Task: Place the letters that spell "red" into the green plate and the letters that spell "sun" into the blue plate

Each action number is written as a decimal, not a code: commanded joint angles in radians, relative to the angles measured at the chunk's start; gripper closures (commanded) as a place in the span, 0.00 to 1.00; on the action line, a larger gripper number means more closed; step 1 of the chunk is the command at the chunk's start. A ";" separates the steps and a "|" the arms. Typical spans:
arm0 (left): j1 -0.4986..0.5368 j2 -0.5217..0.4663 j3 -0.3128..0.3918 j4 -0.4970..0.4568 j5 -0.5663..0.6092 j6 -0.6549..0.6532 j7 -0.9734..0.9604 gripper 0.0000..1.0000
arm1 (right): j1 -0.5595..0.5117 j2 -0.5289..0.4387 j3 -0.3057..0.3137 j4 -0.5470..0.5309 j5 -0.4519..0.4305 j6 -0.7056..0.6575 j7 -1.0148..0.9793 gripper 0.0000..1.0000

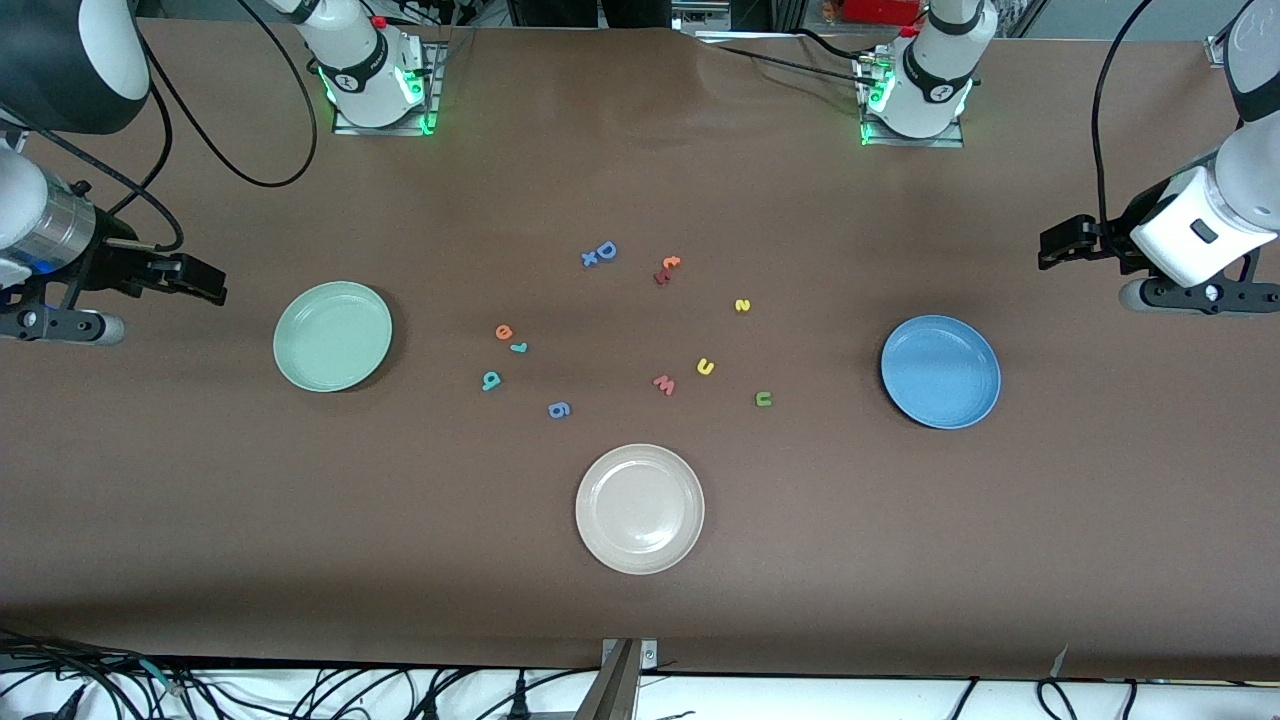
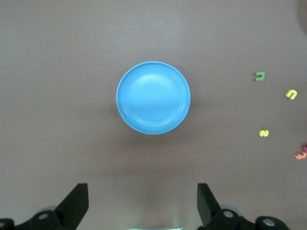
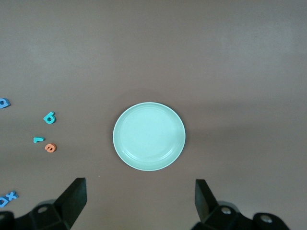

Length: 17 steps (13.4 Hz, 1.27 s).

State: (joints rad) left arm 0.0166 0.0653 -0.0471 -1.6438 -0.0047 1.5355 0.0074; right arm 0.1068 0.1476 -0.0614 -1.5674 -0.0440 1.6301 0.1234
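The green plate (image 1: 333, 336) (image 3: 149, 136) lies empty toward the right arm's end, the blue plate (image 1: 940, 371) (image 2: 153, 97) empty toward the left arm's end. Between them on the table are the orange e (image 1: 503, 332) (image 3: 50, 148), teal r (image 1: 518, 347) (image 3: 38, 139) and teal d (image 1: 490, 380) (image 3: 49, 117). Closer to the blue plate lie the yellow s (image 1: 742, 305) (image 2: 263, 133), yellow u (image 1: 705, 367) (image 2: 291, 94) and green n (image 1: 763, 399) (image 2: 260, 75). My right gripper (image 1: 205, 280) (image 3: 139, 199) hangs open over bare table beside the green plate. My left gripper (image 1: 1055, 245) (image 2: 141, 201) hangs open beside the blue plate.
A beige-white plate (image 1: 640, 508) sits nearer the front camera than the letters. Other letters lie among them: a blue D (image 1: 604, 251) with a small x, an orange and a red letter (image 1: 665, 270), a pink w (image 1: 663, 384) and a blue g (image 1: 559, 409).
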 commanded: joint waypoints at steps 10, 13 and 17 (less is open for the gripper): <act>-0.004 0.001 0.001 0.002 -0.006 -0.003 -0.010 0.00 | 0.001 -0.002 0.003 0.027 0.064 -0.009 0.044 0.00; -0.004 0.001 0.001 0.002 -0.006 -0.003 -0.010 0.00 | 0.045 0.021 0.006 0.026 0.064 0.004 0.058 0.00; -0.004 0.001 0.001 0.004 -0.006 -0.003 -0.010 0.00 | 0.137 0.078 0.006 0.020 0.068 0.083 0.221 0.00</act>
State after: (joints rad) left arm 0.0163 0.0691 -0.0471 -1.6438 -0.0047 1.5355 0.0073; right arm 0.2007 0.1936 -0.0515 -1.5562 0.0081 1.6758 0.2724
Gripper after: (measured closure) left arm 0.000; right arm 0.000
